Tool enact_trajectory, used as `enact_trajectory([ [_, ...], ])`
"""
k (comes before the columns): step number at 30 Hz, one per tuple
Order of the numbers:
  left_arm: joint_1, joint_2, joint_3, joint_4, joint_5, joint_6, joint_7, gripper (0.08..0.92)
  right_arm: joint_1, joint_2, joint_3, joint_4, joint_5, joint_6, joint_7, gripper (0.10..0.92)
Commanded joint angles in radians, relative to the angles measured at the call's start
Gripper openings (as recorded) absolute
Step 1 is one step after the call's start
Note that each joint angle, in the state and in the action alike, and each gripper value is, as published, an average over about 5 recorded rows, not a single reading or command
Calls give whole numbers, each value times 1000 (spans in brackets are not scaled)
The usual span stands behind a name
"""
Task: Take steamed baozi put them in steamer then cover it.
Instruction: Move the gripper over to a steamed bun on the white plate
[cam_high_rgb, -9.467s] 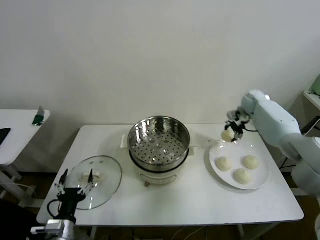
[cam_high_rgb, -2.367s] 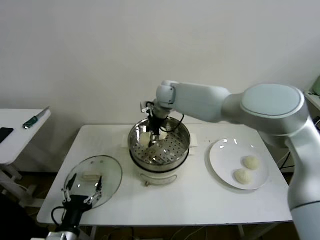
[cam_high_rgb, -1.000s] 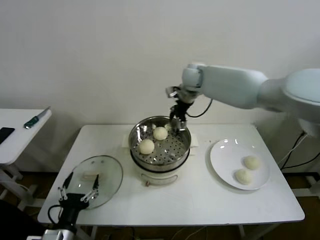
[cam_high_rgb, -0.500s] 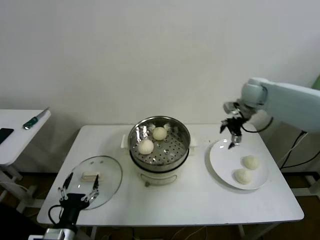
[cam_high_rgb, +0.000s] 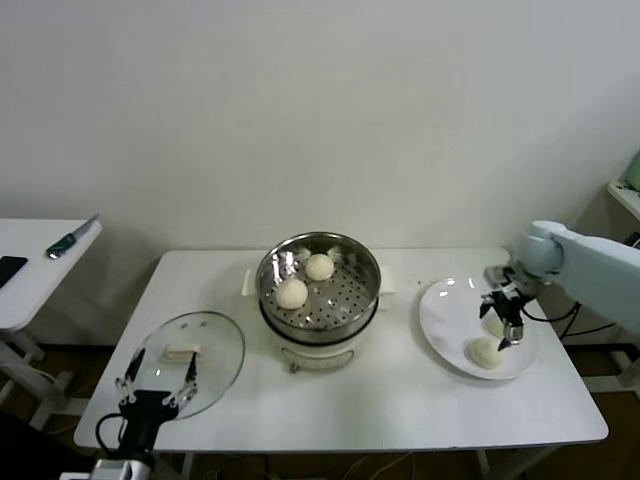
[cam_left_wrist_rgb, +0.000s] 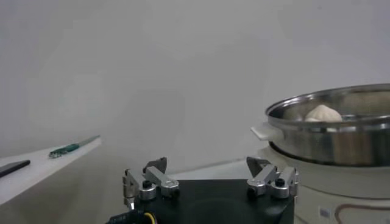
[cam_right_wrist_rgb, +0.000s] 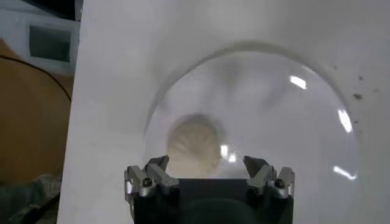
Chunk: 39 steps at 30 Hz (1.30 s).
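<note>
The steamer (cam_high_rgb: 335, 300) stands mid-table on its white pot base, with two steamed baozi (cam_high_rgb: 293, 293) (cam_high_rgb: 320, 267) on its perforated floor. Two more baozi lie on the white plate (cam_high_rgb: 445, 310) at the right: one in front (cam_high_rgb: 486, 353), one (cam_high_rgb: 492, 326) partly behind my right gripper (cam_high_rgb: 501, 329). That gripper hangs open just over the plate; the right wrist view shows a baozi (cam_right_wrist_rgb: 195, 145) just ahead of its jaws (cam_right_wrist_rgb: 206, 163). The cover (cam_high_rgb: 205, 375) lies flat at the front left. My left gripper (cam_high_rgb: 158, 388) waits open at its near edge.
A side table (cam_high_rgb: 30, 265) on the left holds a green-handled tool (cam_high_rgb: 72, 238) and a dark phone (cam_high_rgb: 8, 268). In the left wrist view the steamer (cam_left_wrist_rgb: 332, 131) rises ahead, with one baozi (cam_left_wrist_rgb: 323, 113) showing over the rim. The wall is close behind.
My right gripper, open, has swung from above the steamer's far rim across to the plate and come down over the two baozi there. The left arm has stayed put.
</note>
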Motion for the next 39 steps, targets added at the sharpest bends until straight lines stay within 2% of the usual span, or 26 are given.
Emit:
enact_trajectory([
  [1, 2, -1, 1, 7, 13, -2, 1, 823, -183, -17, 132, -46, -99, 17, 4, 823],
  [20, 7, -4, 1, 15, 19, -6, 0, 823, -208, 70, 192, -125, -131, 28, -5, 822],
  [39, 6, -5, 1, 14, 20, -3, -2, 823, -207, 80, 196, -143, -140, 58, -18, 711],
])
